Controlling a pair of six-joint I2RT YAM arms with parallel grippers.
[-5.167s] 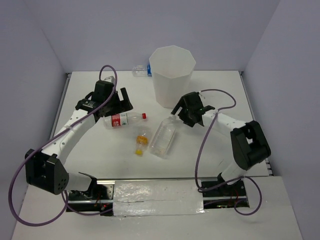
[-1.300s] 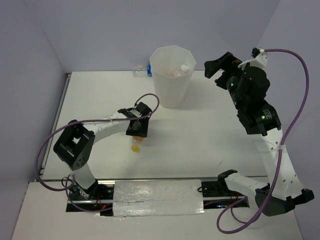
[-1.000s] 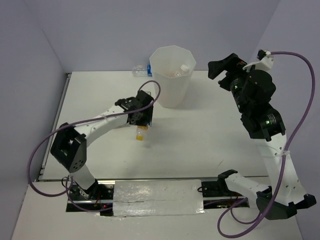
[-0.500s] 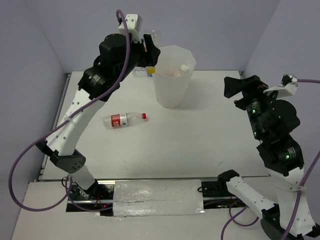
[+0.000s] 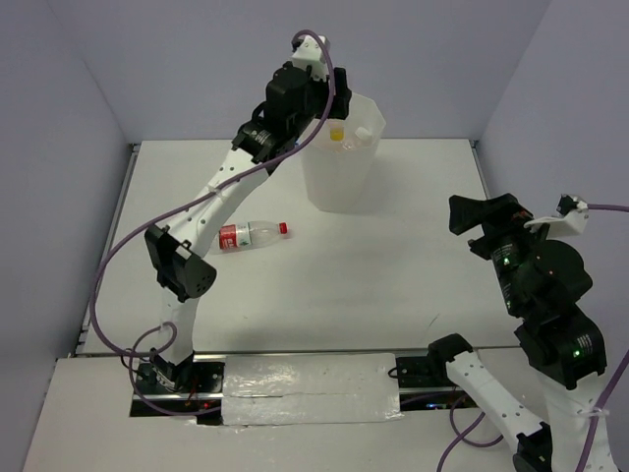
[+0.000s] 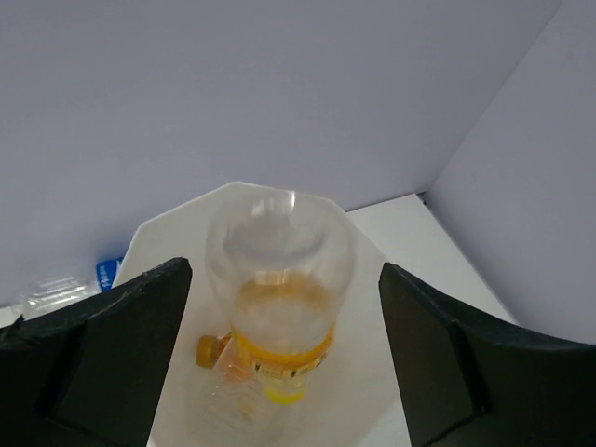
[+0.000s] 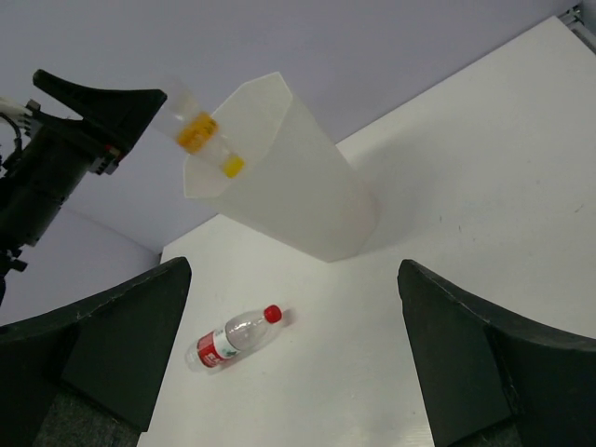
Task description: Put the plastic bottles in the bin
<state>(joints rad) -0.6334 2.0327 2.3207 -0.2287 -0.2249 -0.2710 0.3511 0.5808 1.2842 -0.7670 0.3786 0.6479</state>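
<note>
The right gripper (image 7: 293, 268) hangs above the right edge of the table (image 5: 413, 285), its jaws spread wide with nothing between them. Left of the table's middle, the bottle with the red label and cap (image 5: 251, 234) lies on its side, cap pointing right, well apart from both grippers. Beyond it the bin (image 5: 339, 182) stands upright near the far edge. The left gripper (image 6: 284, 270) hangs over the bin's mouth, jaws spread. The bottle with the yellow cap (image 7: 200, 133) is in the air between them, cap down, with a gap on each side, just above the rim. Behind the bin, at the far edge, the bottle with the blue label (image 6: 70, 287) lies on its side.
</note>
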